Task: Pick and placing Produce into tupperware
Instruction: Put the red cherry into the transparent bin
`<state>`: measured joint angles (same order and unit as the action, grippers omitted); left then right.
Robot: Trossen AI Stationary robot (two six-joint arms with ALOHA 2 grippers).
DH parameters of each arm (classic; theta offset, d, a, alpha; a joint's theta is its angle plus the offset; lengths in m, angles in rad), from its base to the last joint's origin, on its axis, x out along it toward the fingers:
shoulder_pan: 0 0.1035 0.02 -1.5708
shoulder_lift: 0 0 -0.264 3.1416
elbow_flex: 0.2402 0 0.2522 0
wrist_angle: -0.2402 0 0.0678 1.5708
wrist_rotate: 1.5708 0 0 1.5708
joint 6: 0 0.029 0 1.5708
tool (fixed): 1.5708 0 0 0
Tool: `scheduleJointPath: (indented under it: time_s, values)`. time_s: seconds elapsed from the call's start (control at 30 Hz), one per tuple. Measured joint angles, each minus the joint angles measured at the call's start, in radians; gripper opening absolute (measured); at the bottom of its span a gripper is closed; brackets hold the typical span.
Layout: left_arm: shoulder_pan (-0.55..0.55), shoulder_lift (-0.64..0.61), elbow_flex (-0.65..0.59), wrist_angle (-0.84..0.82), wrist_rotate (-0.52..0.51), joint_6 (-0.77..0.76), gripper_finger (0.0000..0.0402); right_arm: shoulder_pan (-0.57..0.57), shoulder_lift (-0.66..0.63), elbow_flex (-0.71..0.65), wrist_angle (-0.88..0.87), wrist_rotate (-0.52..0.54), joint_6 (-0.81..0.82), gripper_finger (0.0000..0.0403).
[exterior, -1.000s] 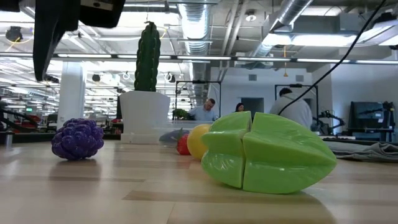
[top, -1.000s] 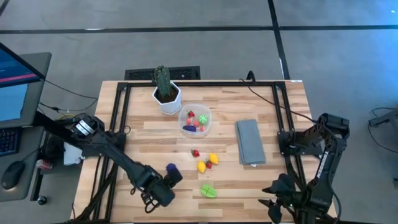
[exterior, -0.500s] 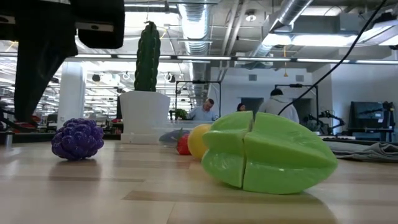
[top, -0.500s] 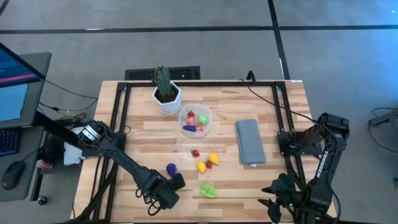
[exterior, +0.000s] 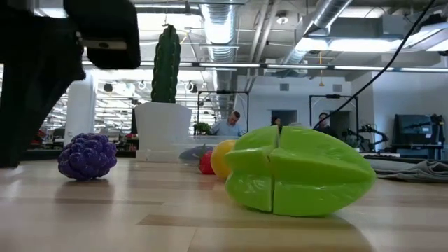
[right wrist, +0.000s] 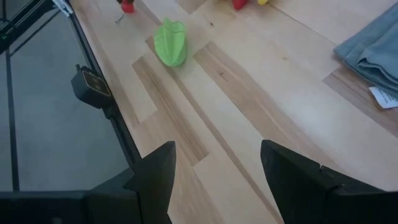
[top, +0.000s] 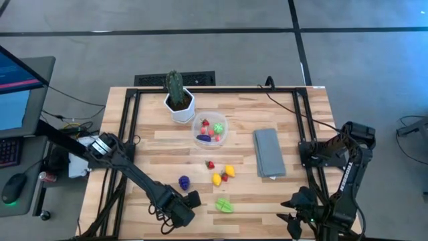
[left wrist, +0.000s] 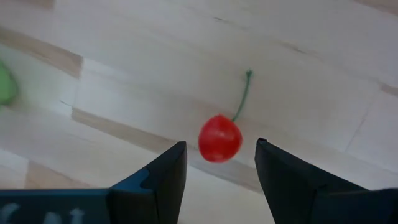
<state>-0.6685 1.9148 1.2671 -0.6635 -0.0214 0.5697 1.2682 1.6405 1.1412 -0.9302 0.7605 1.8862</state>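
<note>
My left gripper (top: 182,213) is low over the table's near edge, left of the green star fruit (top: 224,205). It is open. In the left wrist view its fingers (left wrist: 220,144) stand on either side of a red cherry (left wrist: 219,138) with a green stem, which lies on the wood untouched. The tupperware (top: 221,137) sits mid-table with several pieces inside. Purple grapes (top: 184,181), two yellow pieces (top: 217,179) and a red strawberry (top: 210,164) lie loose on the table. My right gripper (right wrist: 217,148) waits open at the near right corner.
A white pot with a green cactus (top: 178,100) stands behind the tupperware. A folded grey cloth (top: 269,152) lies on the right. A black frame (top: 127,134) runs along the table's sides. In the low view, people show in the room beyond.
My left gripper has come down toward the red cherry; its dark body looms larger in the low view. The green star fruit has shifted slightly. The right arm has kept still.
</note>
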Motion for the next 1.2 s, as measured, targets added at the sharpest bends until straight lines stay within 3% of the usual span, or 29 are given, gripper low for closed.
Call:
scheduleJointPath:
  time_s: [0.97, 1.2]
  values:
    - [0.042, 0.004, 0.0, 0.053, 0.045, 0.045, 0.018, -0.008, 0.0, 0.0, 0.003, 0.0, 0.0, 0.026]
    - [0.037, 0.053, 0.01, 0.049, 0.083, 0.063, 0.018, -0.008, 0.0, 0.0, 0.006, 0.0, 0.008, 0.026]
